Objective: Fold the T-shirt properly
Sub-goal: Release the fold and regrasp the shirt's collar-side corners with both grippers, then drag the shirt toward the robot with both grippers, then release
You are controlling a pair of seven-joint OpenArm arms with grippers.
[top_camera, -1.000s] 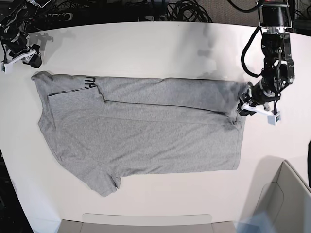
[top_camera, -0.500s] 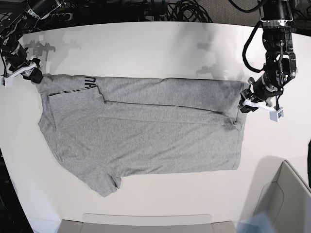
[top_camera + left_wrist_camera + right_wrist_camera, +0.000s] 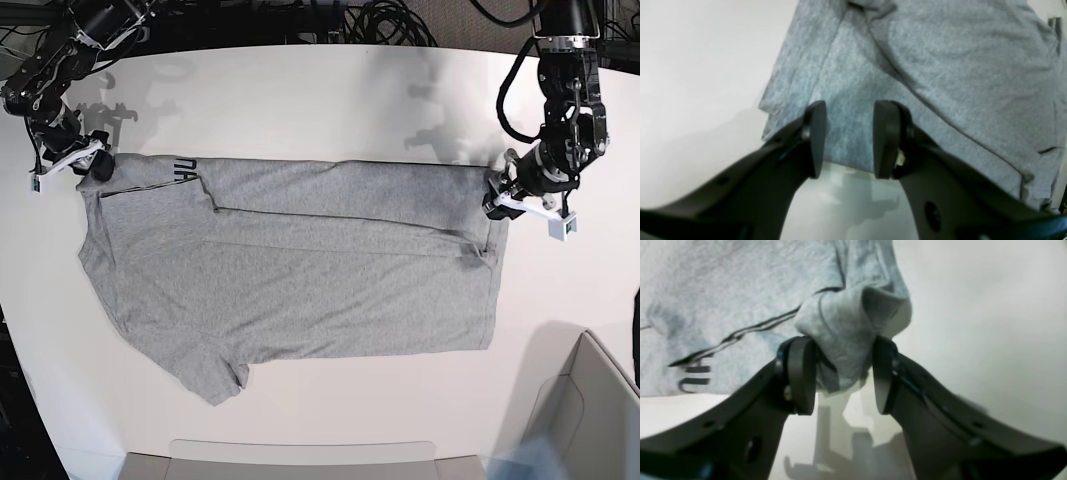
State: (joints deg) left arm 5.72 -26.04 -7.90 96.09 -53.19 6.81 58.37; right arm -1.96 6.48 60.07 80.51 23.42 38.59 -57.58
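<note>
In the lower part of the base view I see the rim of a grey tray [image 3: 300, 450] at the bottom edge and a box [image 3: 590, 420] in the lower right corner. Above them the T-shirt [image 3: 300, 280] lies spread flat on the white desk [image 3: 300, 100], filling the middle of the frame, with one sleeve pointing to the lower left. The upper strip of the cloth is folded over, and some black letters [image 3: 184, 168] show near the upper left.

At the right edge of the shirt I have the left gripper [image 3: 495, 203]. In the left wrist view its fingers [image 3: 885, 140] stand apart over the corner of the hem (the cloth lies between and behind them, but I cannot tell if they touch it), so they are open.

At the upper left of the base view the right gripper [image 3: 95, 165] hovers above the shirt's corner. In the right wrist view a bunched fold of grey cloth [image 3: 846, 336] is seen between its fingers [image 3: 800, 373], which stand open above it.

Behind the desk, at the top of the frame, are black cables [image 3: 380, 20].
</note>
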